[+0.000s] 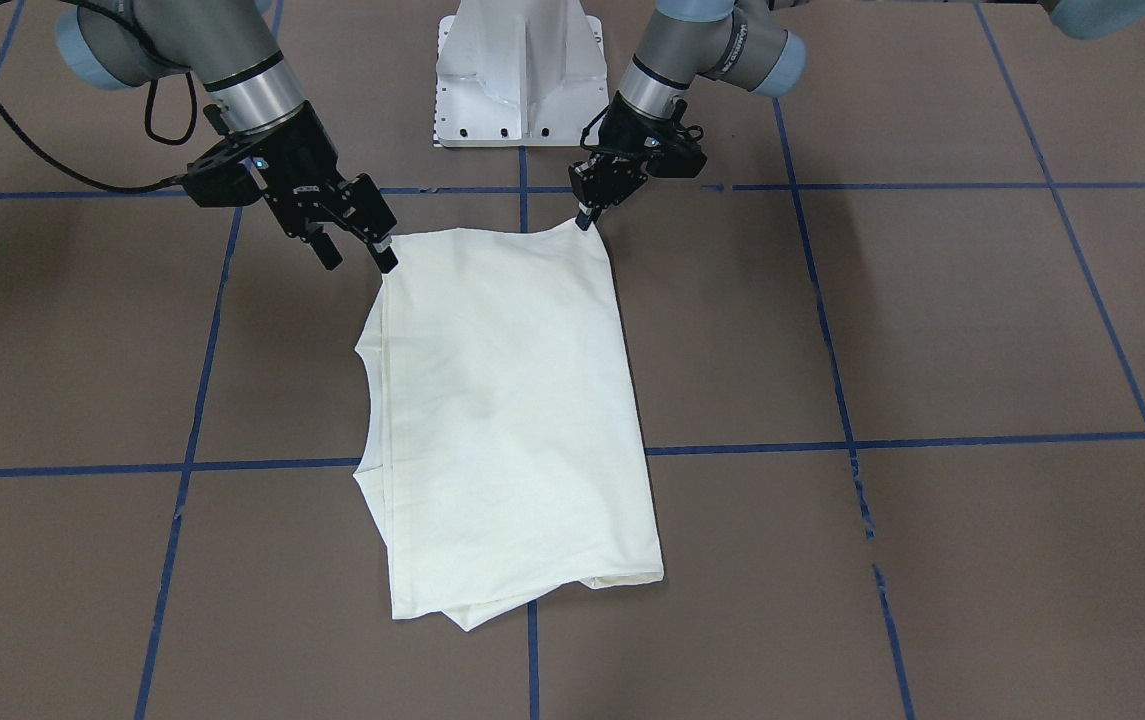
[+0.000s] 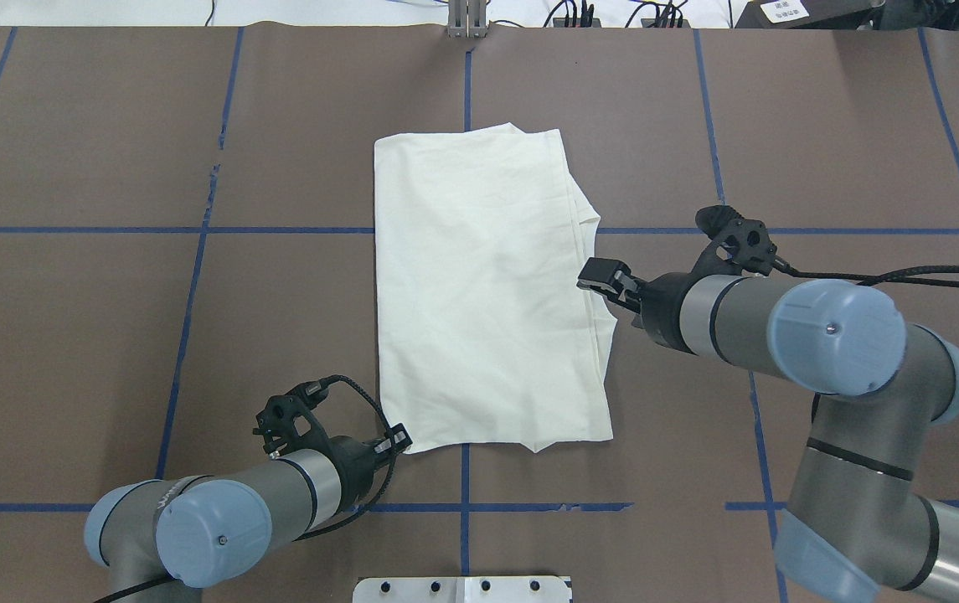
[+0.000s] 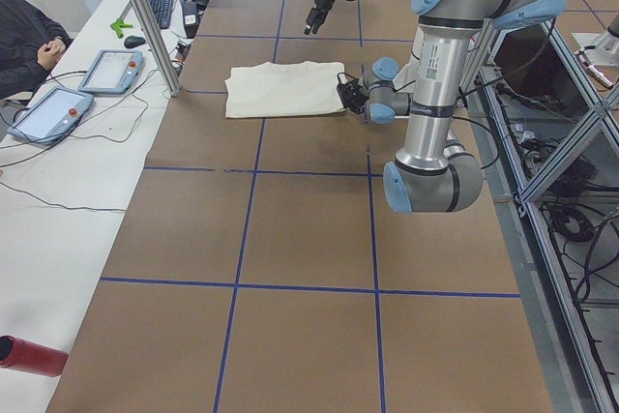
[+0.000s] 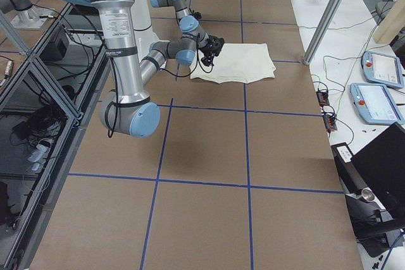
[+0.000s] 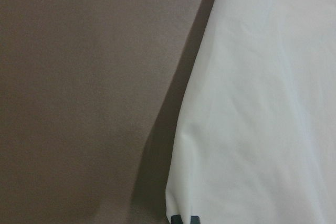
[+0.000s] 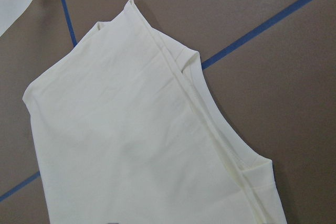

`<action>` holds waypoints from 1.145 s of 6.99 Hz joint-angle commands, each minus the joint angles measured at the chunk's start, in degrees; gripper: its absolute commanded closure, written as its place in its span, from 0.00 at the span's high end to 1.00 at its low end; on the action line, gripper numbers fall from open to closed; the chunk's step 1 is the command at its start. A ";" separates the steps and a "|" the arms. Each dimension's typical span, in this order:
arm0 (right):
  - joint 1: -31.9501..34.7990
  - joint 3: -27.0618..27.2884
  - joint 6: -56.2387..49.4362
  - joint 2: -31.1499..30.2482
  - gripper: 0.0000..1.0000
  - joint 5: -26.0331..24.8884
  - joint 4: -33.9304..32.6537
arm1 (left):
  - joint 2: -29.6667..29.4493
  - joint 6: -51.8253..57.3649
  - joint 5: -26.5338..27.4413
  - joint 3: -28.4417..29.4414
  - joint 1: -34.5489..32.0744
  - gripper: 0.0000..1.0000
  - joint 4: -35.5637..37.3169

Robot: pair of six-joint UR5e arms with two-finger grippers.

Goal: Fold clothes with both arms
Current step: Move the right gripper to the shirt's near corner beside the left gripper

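Shirt (image 1: 512, 400) is lying folded narrow; my left claw (image 1: 587, 218) is pinching its corner, right claw (image 1: 357, 252) hanging wide open; I'm guessing a crosswise fold is remaining.

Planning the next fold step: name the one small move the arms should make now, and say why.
Probably lower the right gripper and close its fingers on the near corner of the T-shirt. The left gripper looks pinched on its corner, which peaks up, while the right fingers stand open beside the cloth.

The brown table (image 2: 69, 335) I work at, gridded with blue tape lines (image 2: 110, 229), bears the folded cream T-shirt (image 2: 479, 285) near its middle and my white base block (image 1: 520, 70).
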 commanded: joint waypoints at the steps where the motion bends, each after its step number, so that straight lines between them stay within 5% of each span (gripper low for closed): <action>1: -5.73 -0.03 8.48 6.22 0.86 -4.34 -13.39 | -0.24 0.00 0.00 -0.14 0.00 0.00 -0.07; 8: -15.33 -5.72 18.09 5.80 0.87 -10.51 -19.42 | -0.24 0.00 0.09 -1.20 -0.53 0.00 -0.07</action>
